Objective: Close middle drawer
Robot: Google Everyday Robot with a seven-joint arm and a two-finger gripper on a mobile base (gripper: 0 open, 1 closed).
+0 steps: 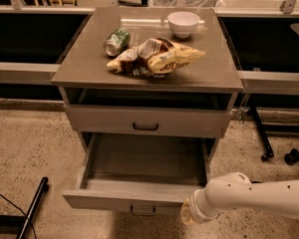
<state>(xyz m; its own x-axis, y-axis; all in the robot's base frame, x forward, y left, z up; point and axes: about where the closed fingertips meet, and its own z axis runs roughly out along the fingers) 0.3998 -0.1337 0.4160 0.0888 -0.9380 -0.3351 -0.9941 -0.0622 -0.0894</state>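
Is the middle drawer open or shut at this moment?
Open: the middle drawer is pulled far out, its empty inside showing; the gripper sits at its front's right end.

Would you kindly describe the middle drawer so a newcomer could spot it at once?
Find the grey cabinet with snack bags on top. Below its upper drawer, the middle drawer stands pulled far out, empty, with the gripper at its front right corner. It alone shows its bare floor.
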